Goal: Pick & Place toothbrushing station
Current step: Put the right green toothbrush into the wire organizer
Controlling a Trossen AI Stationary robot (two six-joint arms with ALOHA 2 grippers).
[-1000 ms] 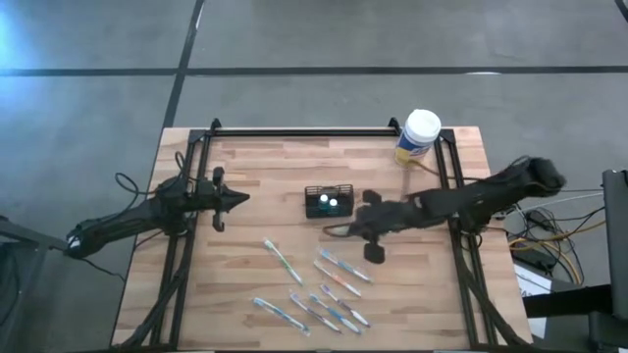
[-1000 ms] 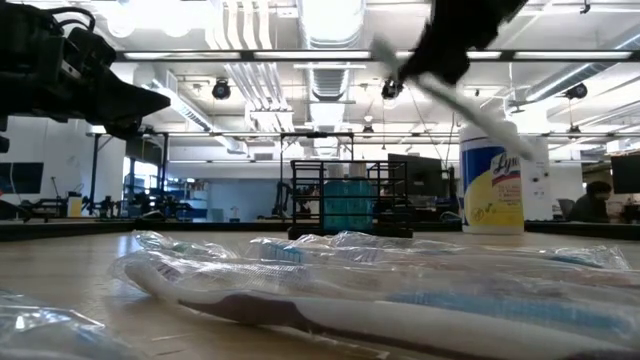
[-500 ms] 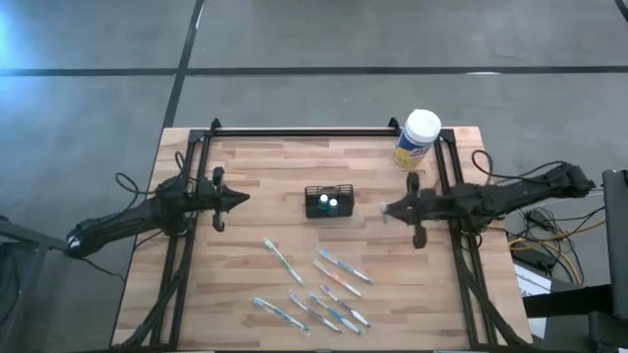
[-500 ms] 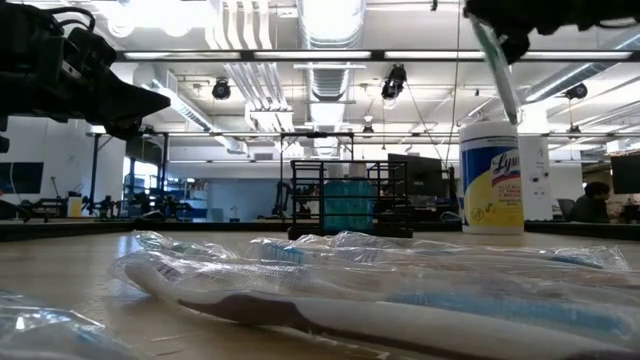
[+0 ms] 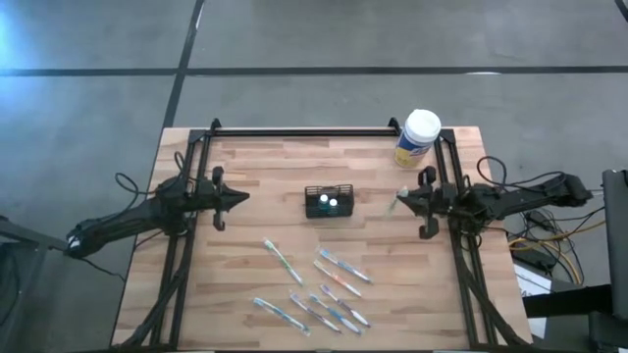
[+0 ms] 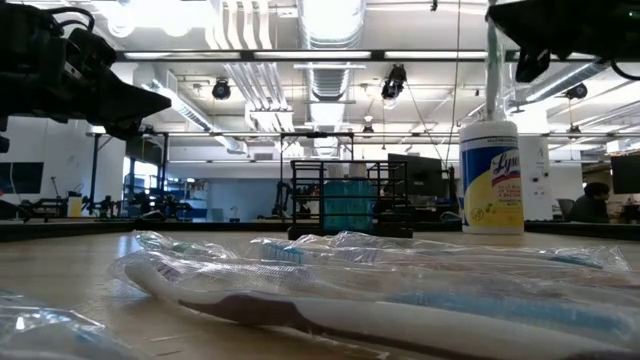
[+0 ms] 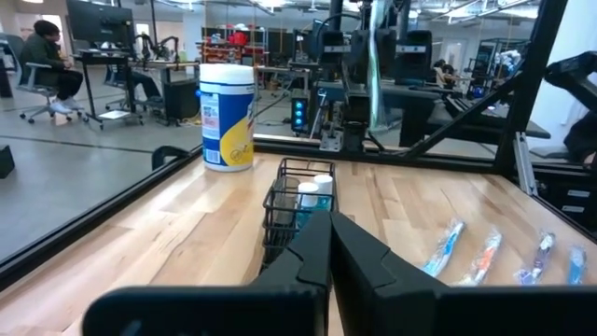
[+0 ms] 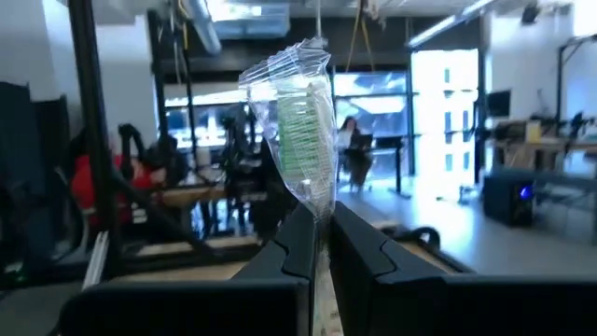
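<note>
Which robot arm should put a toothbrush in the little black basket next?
The right one, probably. The right gripper already holds a wrapped toothbrush beside the black caddy. The left gripper is shut and empty.

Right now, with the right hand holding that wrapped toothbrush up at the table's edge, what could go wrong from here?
The right hand pinches the wrapped toothbrush only near its upper end, so it could pivot or slip in its loose plastic. The caddy is small and already holds items, so the brush might catch on the wire rim. The canister stands close to the right arm and could get knocked.
</note>
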